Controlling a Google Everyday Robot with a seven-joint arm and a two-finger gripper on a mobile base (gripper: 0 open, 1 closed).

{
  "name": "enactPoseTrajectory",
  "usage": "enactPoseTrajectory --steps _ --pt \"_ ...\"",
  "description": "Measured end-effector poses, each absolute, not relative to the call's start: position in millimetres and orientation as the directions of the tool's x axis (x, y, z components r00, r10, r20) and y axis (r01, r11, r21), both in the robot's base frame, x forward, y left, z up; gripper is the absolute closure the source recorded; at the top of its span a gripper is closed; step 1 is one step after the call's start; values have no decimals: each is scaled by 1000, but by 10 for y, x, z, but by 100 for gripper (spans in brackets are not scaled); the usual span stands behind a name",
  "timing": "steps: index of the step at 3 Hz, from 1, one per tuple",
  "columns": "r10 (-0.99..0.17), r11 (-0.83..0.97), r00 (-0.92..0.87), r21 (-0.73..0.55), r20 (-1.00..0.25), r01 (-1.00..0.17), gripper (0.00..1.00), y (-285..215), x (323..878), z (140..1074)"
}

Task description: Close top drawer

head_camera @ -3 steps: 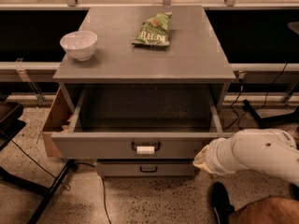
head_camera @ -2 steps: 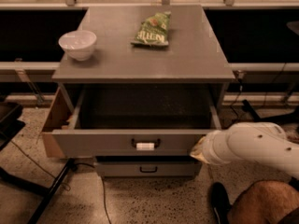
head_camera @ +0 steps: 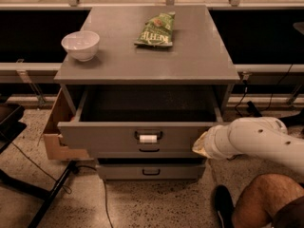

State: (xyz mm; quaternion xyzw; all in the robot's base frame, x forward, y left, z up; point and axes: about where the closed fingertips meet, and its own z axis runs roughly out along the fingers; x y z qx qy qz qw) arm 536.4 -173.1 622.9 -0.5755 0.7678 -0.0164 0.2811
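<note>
The top drawer (head_camera: 118, 139) of the grey cabinet stands pulled out, its deep box open with a speckled floor. Its front bears a dark handle wrapped with a white tag (head_camera: 148, 138). My white arm (head_camera: 256, 139) reaches in from the right, and my gripper (head_camera: 200, 146) is at the right end of the drawer front, touching or nearly touching it. The fingers show at the arm's end.
A white bowl (head_camera: 80, 44) and a green chip bag (head_camera: 156, 31) lie on the cabinet top (head_camera: 190, 65). Two lower drawers with plain handles (head_camera: 150, 171) are shut. A person's knee and shoe (head_camera: 251, 203) are at the lower right. Cables and a stand leg lie at the lower left.
My arm has moved forward, with the gripper at the right end of the drawer front. The drawer looks less far out than before.
</note>
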Motion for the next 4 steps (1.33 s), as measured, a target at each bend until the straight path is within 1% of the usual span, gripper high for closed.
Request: enactPoseTrajectory --steps 1,2,3,4 --pt "-893 337 -179 -349 -413 -875 100 -1731 5365 6229" --pt "-908 295 -122 -403 -402 -866 100 -1785 5816 6337" --pt "-908 295 -122 -403 -402 -866 100 -1783 5809 6337" --pt "-915 267 -84 -436 -395 -860 100 -1803 6160 6412"
